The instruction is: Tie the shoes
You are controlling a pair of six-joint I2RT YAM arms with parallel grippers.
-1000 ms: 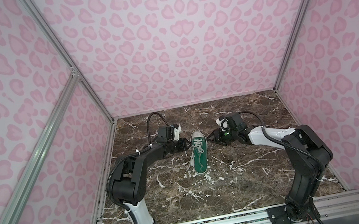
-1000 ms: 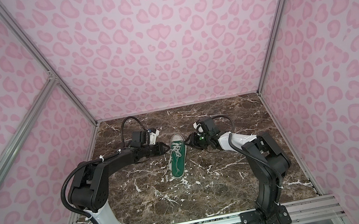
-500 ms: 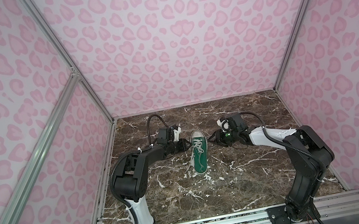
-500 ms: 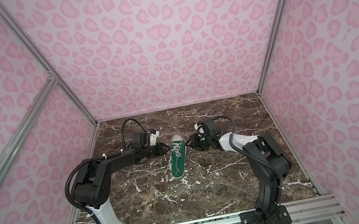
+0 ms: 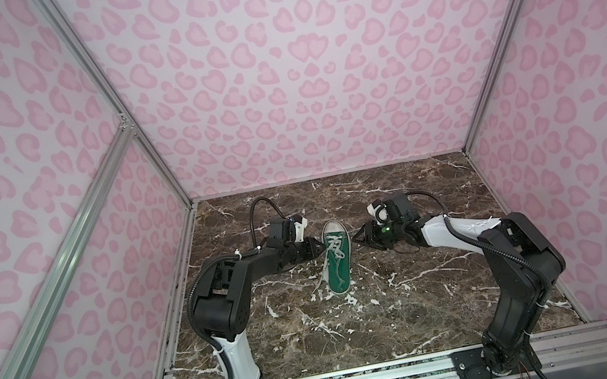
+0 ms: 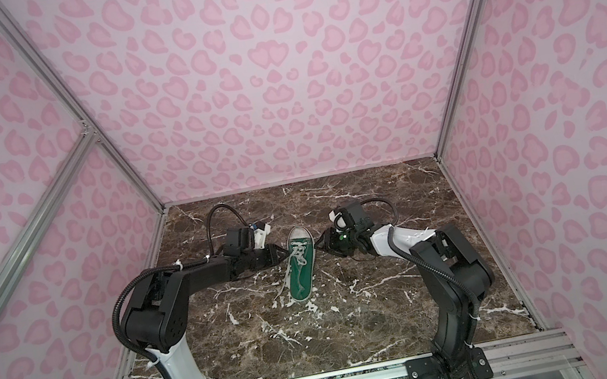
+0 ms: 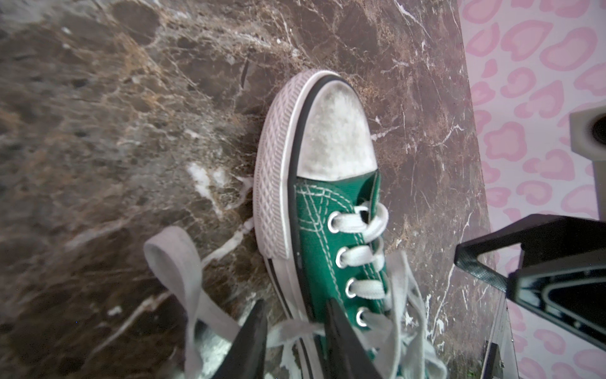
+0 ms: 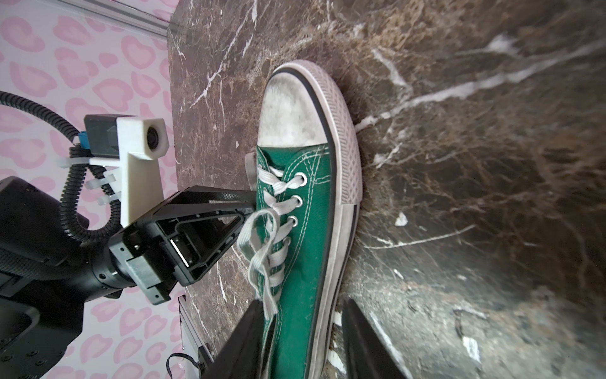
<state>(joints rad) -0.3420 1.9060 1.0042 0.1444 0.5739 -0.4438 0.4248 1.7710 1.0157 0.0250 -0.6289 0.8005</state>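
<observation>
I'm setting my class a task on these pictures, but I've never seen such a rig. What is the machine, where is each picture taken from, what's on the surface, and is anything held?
Two robot arms stand at the near edge of a marble-patterned table, each ending in a two-fingered gripper. Both top views look down from overhead; the two close-ups come from cameras on the wrists. One green sneaker lies between the arms, its white laces loose and untied. The left gripper and right gripper flank it, jaws open. A lace strand crosses between the left fingers, but nothing looks gripped yet.
</observation>
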